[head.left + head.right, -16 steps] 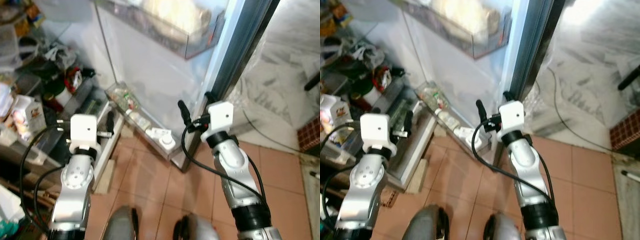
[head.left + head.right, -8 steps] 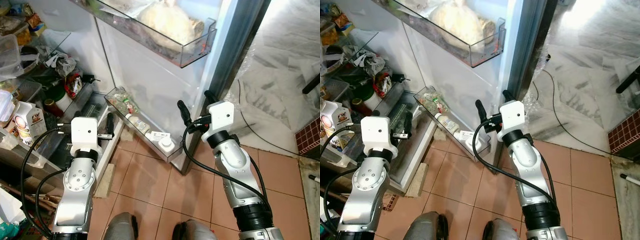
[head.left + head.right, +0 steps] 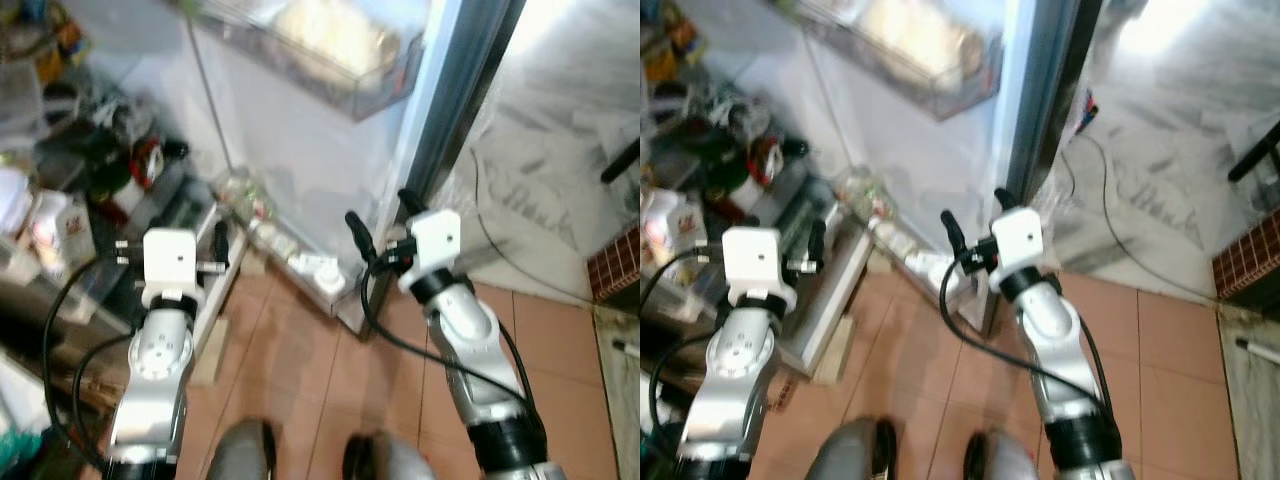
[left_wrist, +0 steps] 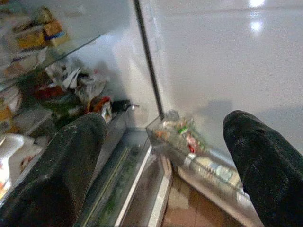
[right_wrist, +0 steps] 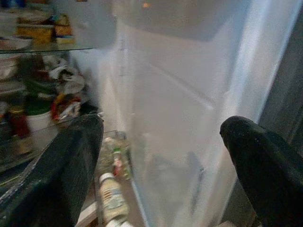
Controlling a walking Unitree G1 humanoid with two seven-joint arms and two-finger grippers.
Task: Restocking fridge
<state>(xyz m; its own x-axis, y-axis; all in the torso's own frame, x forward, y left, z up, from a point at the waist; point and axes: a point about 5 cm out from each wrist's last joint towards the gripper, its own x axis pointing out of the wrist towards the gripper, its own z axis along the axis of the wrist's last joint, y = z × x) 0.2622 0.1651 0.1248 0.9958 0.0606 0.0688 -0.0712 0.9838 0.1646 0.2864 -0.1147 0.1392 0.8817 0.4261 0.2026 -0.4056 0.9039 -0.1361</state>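
Your head camera has blurred and shifted slightly since half a second ago, while both empty end effectors, left [image 3: 218, 252] and right [image 3: 378, 222], still hover fingers apart before the open fridge door [image 3: 330, 160], nothing yet picked for restocking.

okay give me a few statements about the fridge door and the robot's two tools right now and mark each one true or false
1. The fridge door stands open. True.
2. The left tool is shut on a milk carton. False: its fingers are spread apart and hold nothing.
3. The right tool is open and empty, near the door's outer edge. True.
4. The upper door shelf holds nothing. False: a pale bagged item lies in it.
5. The bottom door shelf holds bottles and jars. True.
6. The floor is carpeted. False: it is tiled in a reddish tone.
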